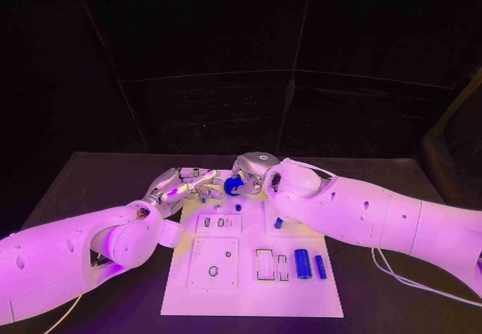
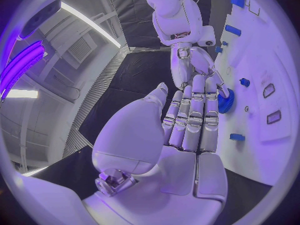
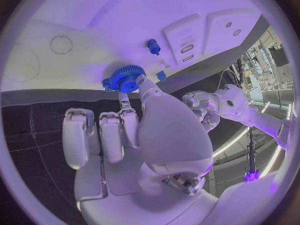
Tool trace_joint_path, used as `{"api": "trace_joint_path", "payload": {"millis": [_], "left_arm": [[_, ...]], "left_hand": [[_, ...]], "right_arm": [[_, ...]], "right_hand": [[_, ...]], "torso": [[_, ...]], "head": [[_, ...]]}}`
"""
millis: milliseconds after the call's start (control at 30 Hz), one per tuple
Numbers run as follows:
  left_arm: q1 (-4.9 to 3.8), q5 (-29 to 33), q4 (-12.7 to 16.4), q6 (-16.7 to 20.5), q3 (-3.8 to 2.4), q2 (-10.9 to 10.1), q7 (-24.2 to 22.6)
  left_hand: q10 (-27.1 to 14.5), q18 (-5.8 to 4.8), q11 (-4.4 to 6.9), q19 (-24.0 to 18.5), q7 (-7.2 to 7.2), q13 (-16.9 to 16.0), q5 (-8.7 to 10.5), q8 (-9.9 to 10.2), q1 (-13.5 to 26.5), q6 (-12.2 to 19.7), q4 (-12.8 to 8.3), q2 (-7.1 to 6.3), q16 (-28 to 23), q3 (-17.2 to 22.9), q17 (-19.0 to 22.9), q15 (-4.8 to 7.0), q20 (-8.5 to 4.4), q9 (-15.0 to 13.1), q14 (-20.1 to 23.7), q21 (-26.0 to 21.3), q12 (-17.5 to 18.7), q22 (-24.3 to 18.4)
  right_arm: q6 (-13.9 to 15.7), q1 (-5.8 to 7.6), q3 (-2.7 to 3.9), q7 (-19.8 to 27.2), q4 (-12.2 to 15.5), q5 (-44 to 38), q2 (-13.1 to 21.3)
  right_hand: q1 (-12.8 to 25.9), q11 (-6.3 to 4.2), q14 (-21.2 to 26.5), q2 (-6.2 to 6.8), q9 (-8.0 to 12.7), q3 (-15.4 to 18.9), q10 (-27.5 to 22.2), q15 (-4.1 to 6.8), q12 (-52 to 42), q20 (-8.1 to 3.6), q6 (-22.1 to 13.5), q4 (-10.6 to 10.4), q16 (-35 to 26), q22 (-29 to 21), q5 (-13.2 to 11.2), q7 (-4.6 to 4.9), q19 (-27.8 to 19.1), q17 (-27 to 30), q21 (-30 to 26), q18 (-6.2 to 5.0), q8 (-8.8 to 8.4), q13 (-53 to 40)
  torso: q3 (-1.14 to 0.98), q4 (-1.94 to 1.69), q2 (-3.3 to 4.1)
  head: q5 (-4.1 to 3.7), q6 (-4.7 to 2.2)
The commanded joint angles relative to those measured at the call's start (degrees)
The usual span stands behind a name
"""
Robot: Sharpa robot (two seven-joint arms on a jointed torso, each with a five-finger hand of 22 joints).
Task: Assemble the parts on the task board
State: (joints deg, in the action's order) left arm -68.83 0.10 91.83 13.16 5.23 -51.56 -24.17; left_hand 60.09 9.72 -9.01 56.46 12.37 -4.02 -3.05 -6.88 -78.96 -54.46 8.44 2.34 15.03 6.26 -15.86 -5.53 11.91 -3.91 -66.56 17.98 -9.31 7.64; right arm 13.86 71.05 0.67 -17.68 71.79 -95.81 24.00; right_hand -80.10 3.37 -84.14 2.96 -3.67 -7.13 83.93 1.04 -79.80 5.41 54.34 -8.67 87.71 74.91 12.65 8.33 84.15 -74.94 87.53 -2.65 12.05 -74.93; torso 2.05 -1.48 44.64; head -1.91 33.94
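The left hand hovers at the far end of the white board, fingers straight and side by side, holding nothing; their tips reach toward the blue gear just to its right. The right hand is nearer still: it pinches that gear between thumb and a finger at the board's far edge. The gear's flat face seems to stand roughly upright, though the view is poor. Two blue cylinders lie lengthwise near the board's near right side.
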Motion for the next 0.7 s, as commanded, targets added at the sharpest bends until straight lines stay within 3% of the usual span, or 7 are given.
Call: {"api": "trace_joint_path", "payload": {"millis": [33,333,500,700], "left_arm": [[-0.09,-0.23,0.09,-0.61,-0.05,0.09,0.2],[-0.09,-0.23,0.07,-0.65,-0.05,0.1,0.26],[-0.09,-0.23,0.04,-0.64,-0.05,0.09,0.31],[-0.09,-0.23,0.04,-0.64,-0.05,0.05,0.33]], "left_hand": [[-0.46,0.74,-0.03,-0.39,0.13,0.07,-0.05,0.29,-0.42,0.33,-0.1,0.02,-0.18,0.1,-0.09,-0.18,0.14,0.02,0.41,-0.27,0.32,-0.08],[-0.46,0.74,-0.03,-0.39,0.13,0.07,-0.05,0.29,-0.42,0.33,-0.1,0.02,-0.18,0.1,-0.09,-0.18,0.14,0.02,0.41,-0.27,0.32,-0.08],[-0.46,0.74,-0.03,-0.39,0.13,0.07,-0.05,0.29,-0.42,0.33,-0.1,0.02,-0.18,0.1,-0.09,-0.18,0.14,0.02,0.41,-0.27,0.32,-0.08],[-0.46,0.74,-0.03,-0.39,0.13,0.07,-0.05,0.29,-0.42,0.33,-0.1,0.02,-0.18,0.1,-0.09,-0.18,0.14,0.02,0.41,-0.27,0.32,-0.08]], "right_arm": [[-1.04,0.08,-0.01,-1.07,-0.12,-1.78,-0.14],[-0.85,0.05,-0.04,-1.76,-0.51,-2.16,-0.42],[-1.98,0.05,-0.05,-1.48,-0.49,-2.0,-0.45],[-2.69,0.05,-0.06,-1.18,-0.36,-1.23,-0.28]], "right_hand": [[0.7,0.02,-4.63,0.11,-0.02,-0.25,-0.69,-0.32,0.61,0.19,-0.58,-0.04,-0.01,8.31,-0.67,0.07,1.42,-9.39,0.09,1.13,-0.48,-4.11],[3.34,1.07,-4.57,1.93,0.0,0.89,-2.51,-1.2,3.36,0.98,-5.11,-0.74,-0.13,7.85,-2.18,1.19,1.08,-9.18,-0.13,1.03,-3.46,-1.68],[5.03,1.34,-4.56,2.66,-0.14,1.95,-2.68,-1.49,3.65,1.32,-5.56,-2.06,-0.15,7.65,-2.68,1.43,0.93,-9.17,-0.22,0.98,-3.91,-1.46],[6.64,1.39,-4.56,2.46,-0.29,2.44,-2.58,-1.58,3.52,1.47,-5.1,-3.94,-0.16,7.68,-2.52,1.42,0.94,-9.17,-0.23,0.98,-3.84,-1.62]], "torso": [[0.03,0.01,-0.03],[0.03,0.01,-0.01],[0.03,-0.03,-0.03],[0.01,0.05,-0.03]], "head": [[0.0,0.06],[-0.05,0.05],[-0.07,0.13],[-0.05,0.16]]}}
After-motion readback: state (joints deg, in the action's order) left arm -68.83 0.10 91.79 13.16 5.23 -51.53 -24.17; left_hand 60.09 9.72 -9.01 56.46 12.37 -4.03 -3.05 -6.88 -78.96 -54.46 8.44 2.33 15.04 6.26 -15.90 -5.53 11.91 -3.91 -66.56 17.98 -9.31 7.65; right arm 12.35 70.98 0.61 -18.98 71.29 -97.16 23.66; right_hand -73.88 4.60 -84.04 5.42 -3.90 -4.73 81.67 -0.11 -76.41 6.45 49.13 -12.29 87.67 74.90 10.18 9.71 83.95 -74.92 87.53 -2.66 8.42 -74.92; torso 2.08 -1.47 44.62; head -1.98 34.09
